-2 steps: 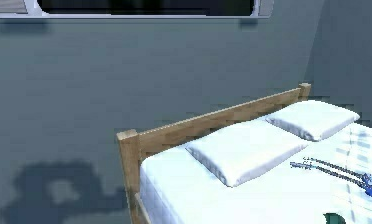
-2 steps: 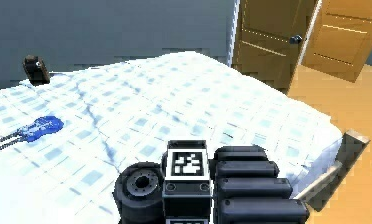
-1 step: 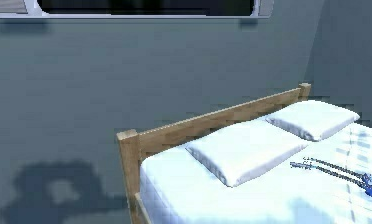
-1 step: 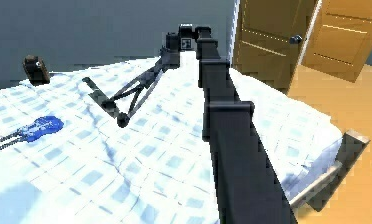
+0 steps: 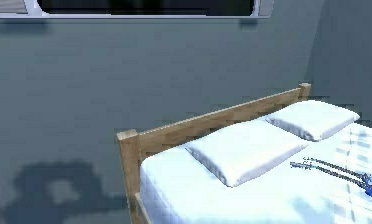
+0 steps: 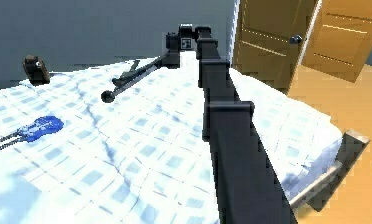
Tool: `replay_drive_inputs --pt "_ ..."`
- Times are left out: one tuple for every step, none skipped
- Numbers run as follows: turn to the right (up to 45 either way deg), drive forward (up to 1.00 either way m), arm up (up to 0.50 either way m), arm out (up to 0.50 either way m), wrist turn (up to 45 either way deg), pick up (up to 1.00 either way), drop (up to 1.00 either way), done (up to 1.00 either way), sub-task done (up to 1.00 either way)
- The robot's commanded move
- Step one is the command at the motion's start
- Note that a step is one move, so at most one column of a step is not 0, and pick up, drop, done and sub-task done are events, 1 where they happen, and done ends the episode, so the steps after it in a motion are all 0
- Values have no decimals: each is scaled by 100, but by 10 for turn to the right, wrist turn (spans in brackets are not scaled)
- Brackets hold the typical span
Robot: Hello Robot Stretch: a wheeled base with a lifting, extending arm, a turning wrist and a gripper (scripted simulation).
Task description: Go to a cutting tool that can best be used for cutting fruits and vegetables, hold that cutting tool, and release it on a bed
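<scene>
Release step: gripper above bed — whether it holds anything cannot be told — next: release, then retract.

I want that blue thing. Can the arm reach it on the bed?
Probably yes. The blue thing lies on the bed with only bare cover between it and the gripper, off toward the arm side view's left.

In the forward view a dark window is at twelve o'clock, one white pillow at four o'clock and another pillow at three o'clock, and in the arm side view a brown door is at two o'clock and a blue thing at nine o'clock.
</scene>
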Motion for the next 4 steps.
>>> replay_drive_inputs --pt "0 0 -4 0 0 0 0 0 0" --pt "0 0 -32 0 0 0 0 0 0" --pt "0 0 0 0 0 0 100 0 0" --pt "0 0 4 0 0 0 0 0 0"
